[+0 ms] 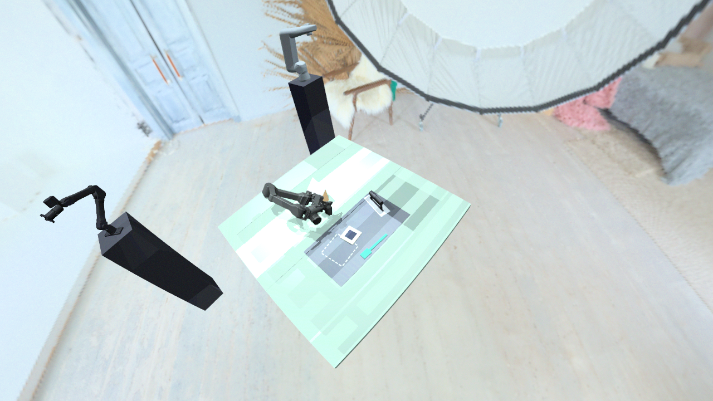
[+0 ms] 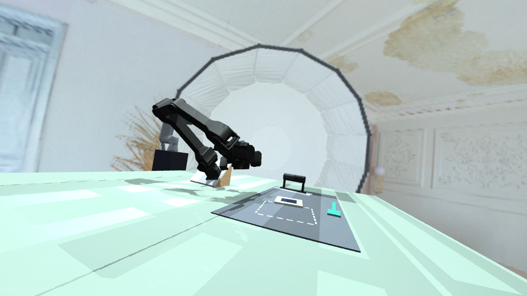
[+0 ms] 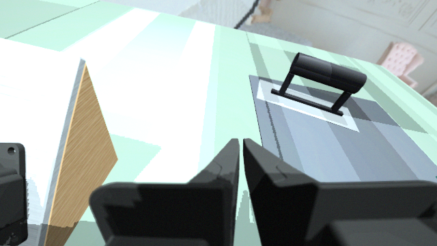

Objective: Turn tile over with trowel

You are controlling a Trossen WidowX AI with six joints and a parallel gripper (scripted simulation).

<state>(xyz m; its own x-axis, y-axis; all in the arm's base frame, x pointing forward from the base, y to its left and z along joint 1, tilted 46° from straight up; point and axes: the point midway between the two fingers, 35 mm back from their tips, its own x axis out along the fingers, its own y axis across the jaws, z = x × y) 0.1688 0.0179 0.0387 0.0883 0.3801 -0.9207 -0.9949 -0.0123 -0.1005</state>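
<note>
gripper (image 3: 240, 145) is pinched together on nothing, so I'd spread the fingers before reaching for the black-handled trowel (image 1: 373, 247) (lying on the mat (image 1: 343, 272) beyond the marked-side-up tile (image 1: 351, 234)).

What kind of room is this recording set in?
Probably a lived-in room used as a photo studio: a huge white softbox looms over the pale green table, with panelled double doors, a fur-draped chair and a plank floor.
</note>
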